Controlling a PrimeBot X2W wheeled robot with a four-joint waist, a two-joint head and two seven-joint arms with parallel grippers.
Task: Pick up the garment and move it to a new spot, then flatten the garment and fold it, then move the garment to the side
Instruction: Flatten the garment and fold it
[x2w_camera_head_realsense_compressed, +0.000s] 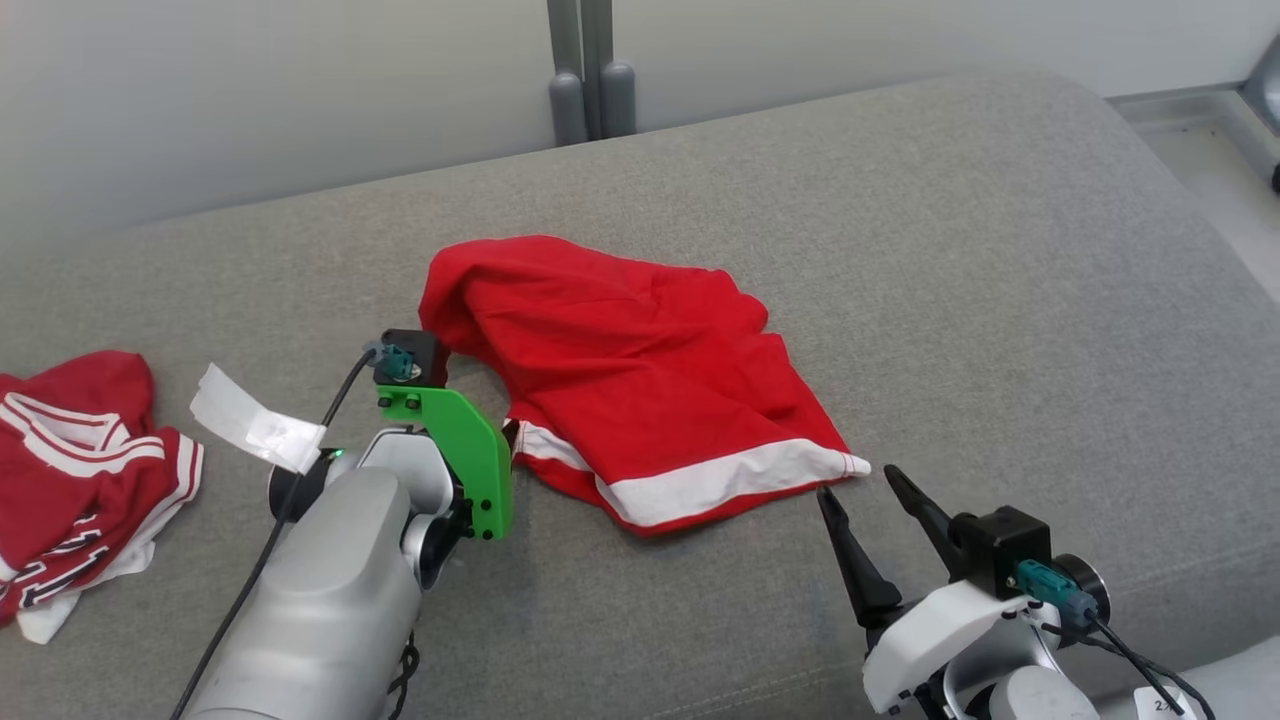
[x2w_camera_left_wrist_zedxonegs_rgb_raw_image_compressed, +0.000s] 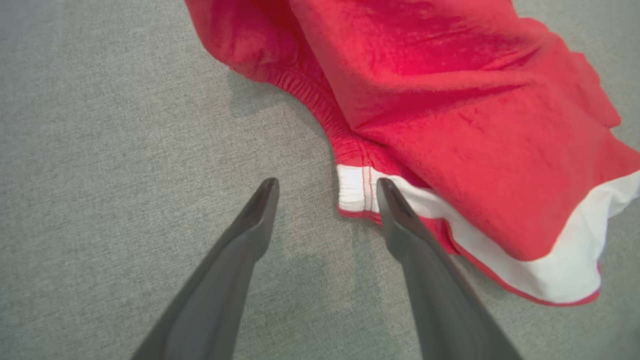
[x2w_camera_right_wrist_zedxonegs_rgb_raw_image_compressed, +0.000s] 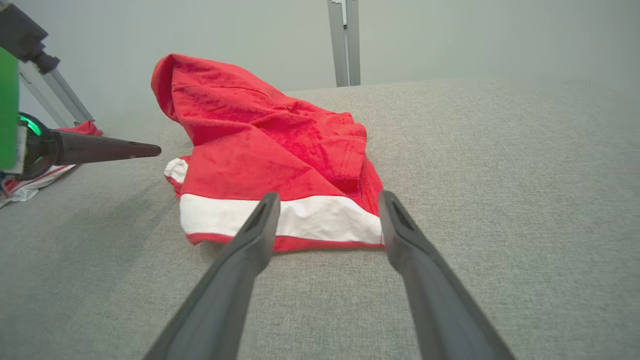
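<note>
A crumpled red garment (x2w_camera_head_realsense_compressed: 640, 340) with a white hem band lies in the middle of the grey cushion (x2w_camera_head_realsense_compressed: 1000, 250). In the left wrist view my left gripper (x2w_camera_left_wrist_zedxonegs_rgb_raw_image_compressed: 325, 187) is open and points down at the garment's (x2w_camera_left_wrist_zedxonegs_rgb_raw_image_compressed: 450, 100) near-left hem corner. That white corner sits between the tips, beside the right finger. My right gripper (x2w_camera_head_realsense_compressed: 857, 482) is open and low over the cushion, its tips just short of the right hem corner. In the right wrist view the right gripper (x2w_camera_right_wrist_zedxonegs_rgb_raw_image_compressed: 328, 197) frames the white band of the garment (x2w_camera_right_wrist_zedxonegs_rgb_raw_image_compressed: 260, 135). Nothing is gripped.
A second red and white garment (x2w_camera_head_realsense_compressed: 80, 460) lies bunched at the cushion's left edge. A grey metal post (x2w_camera_head_realsense_compressed: 590, 70) stands behind the cushion against the wall. The cushion's right edge drops to pale floor (x2w_camera_head_realsense_compressed: 1220, 180). A white tag (x2w_camera_head_realsense_compressed: 255, 425) hangs on my left arm's cable.
</note>
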